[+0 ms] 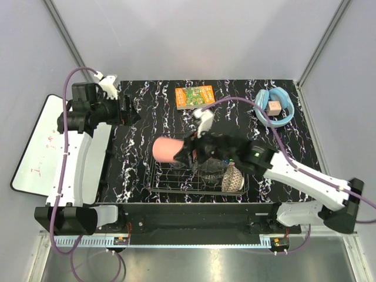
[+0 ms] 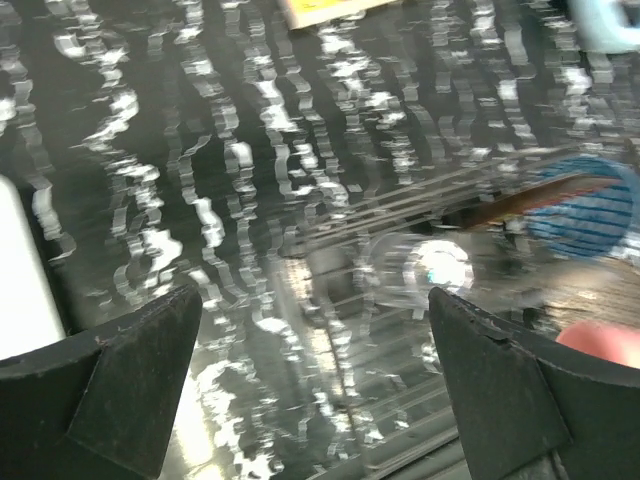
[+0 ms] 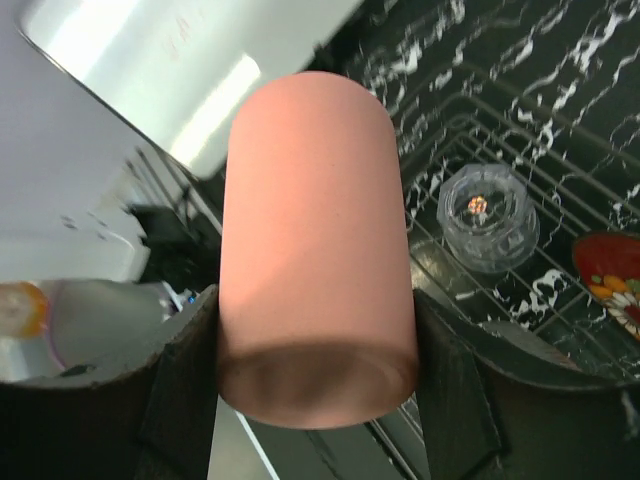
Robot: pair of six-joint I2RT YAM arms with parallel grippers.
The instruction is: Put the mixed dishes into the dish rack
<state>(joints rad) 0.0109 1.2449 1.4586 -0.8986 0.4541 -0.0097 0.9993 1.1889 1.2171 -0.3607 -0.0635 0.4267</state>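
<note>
My right gripper (image 1: 185, 151) is shut on the salmon-pink cup (image 1: 166, 149), holding it on its side above the left end of the dish rack (image 1: 176, 187). In the right wrist view the cup (image 3: 315, 250) sits between the fingers (image 3: 185, 400). In the rack below lie the clear glass tumbler (image 3: 487, 215) and the glossy red bowl (image 3: 612, 275). The beige patterned bowl (image 1: 233, 178) leans in the rack's right end. My left gripper (image 1: 130, 111) is open and empty at the mat's far left. Its view shows the tumbler (image 2: 420, 270) and the blue patterned bowl (image 2: 590, 205), blurred.
An orange-green box (image 1: 194, 96) lies at the back centre of the black marbled mat (image 1: 153, 114). Light-blue headphones (image 1: 274, 107) lie at the back right. A white board (image 1: 38, 144) lies off the mat's left edge.
</note>
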